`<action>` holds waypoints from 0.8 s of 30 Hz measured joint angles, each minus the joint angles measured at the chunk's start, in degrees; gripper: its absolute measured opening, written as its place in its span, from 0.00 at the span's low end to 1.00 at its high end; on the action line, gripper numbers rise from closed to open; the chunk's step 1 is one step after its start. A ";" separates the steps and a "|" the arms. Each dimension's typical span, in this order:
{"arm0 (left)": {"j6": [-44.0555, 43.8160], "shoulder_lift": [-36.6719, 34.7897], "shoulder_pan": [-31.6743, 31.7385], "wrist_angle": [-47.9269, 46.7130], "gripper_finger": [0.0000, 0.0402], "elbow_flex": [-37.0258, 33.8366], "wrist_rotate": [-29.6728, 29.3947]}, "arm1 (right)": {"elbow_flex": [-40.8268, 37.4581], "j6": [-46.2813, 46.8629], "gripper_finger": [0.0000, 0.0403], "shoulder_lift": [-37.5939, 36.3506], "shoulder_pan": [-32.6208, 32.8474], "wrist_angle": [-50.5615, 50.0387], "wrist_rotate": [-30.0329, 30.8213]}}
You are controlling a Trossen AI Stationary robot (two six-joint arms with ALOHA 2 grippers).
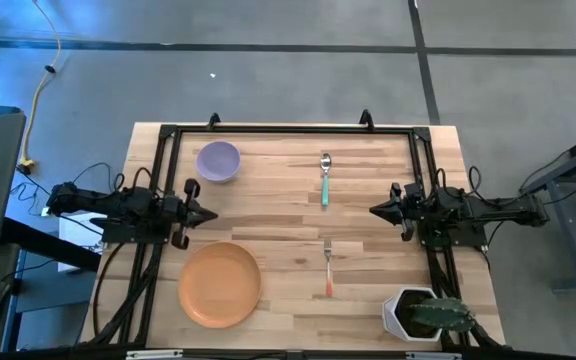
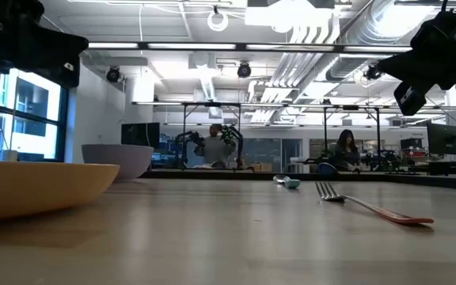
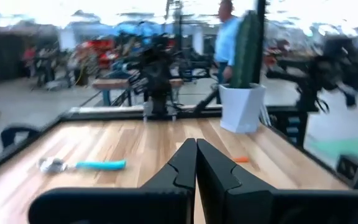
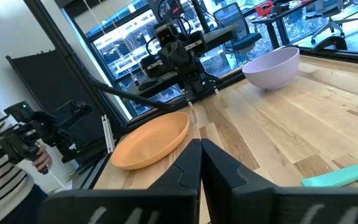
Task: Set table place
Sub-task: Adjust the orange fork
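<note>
Task barely begun, by the look of it: all four pieces lie scattered on the bench [image 1: 268, 215], none grouped.

Landmark: orange plate [image 1: 219, 284].
- Lavender bowl [image 1: 218, 161] well beyond the plate, toward the far rail, not on it.
- Fork [image 1: 328, 268], orange handle, beside the plate on its right-arm side, apart from it.
- Spoon [image 1: 325, 179], teal handle, past the fork, well apart from the plate.
- White pot with plant [image 1: 420, 314] at the near corner; not part of the setting.

Left gripper [image 1: 205, 214] closed, empty, hanging between plate and bowl, touching neither. Right gripper [image 1: 376, 210] closed, empty, across the bench, nearer the cutlery than the plate.

Left to do: bowl, fork and spoon gathered to the plate.
</note>
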 joint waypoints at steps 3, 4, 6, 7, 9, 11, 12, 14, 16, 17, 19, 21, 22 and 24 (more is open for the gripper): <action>-5.43 0.00 0.00 -0.15 0.00 -0.01 -2.88 | 0.01 0.00 0.00 0.00 0.01 0.02 0.02; -7.67 0.00 0.00 -0.35 0.00 -0.01 -3.44 | 0.02 0.00 0.00 -0.01 -0.01 0.02 0.02; -12.24 0.00 0.00 -0.19 0.00 -0.01 -4.69 | 0.00 0.00 0.00 0.00 0.02 0.02 0.00; -14.83 0.00 0.00 -0.08 0.00 -0.01 -5.74 | 0.00 0.00 0.00 0.01 0.02 0.00 0.00; -21.06 0.00 0.00 -0.04 0.00 -0.01 -8.25 | 0.01 0.00 0.00 -0.01 0.01 0.01 0.01; -27.37 0.00 0.00 0.17 0.00 -0.01 -11.10 | 0.01 0.00 0.00 0.00 0.01 0.01 0.02; -29.77 0.00 0.00 0.32 0.00 -0.01 -12.36 | 0.00 0.00 0.00 -0.01 0.02 0.02 0.00; -32.63 0.00 0.00 0.54 0.00 -0.01 -14.77 | 0.00 0.01 0.00 0.01 0.01 0.13 0.79; -34.17 0.00 0.00 0.60 0.00 0.01 -16.54 | -0.06 0.77 0.00 0.02 0.01 1.15 3.49; -34.38 0.00 0.00 0.62 0.00 -0.01 -16.91 | -0.13 2.30 0.00 0.02 0.00 2.13 4.88; -34.41 0.00 0.00 0.66 0.00 0.00 -16.94 | -0.13 6.65 0.00 0.04 -0.01 5.73 8.00; -34.43 0.00 0.00 0.66 0.00 -0.01 -16.94 | -0.13 10.66 0.00 -0.02 0.00 9.76 11.87; -34.41 0.00 0.00 0.66 0.00 -0.01 -16.94 | -0.13 12.16 0.00 -0.01 -0.01 11.40 13.63; -34.39 0.00 0.00 0.66 0.00 -0.01 -16.95 | -0.13 13.22 0.00 -0.01 -0.01 13.95 16.32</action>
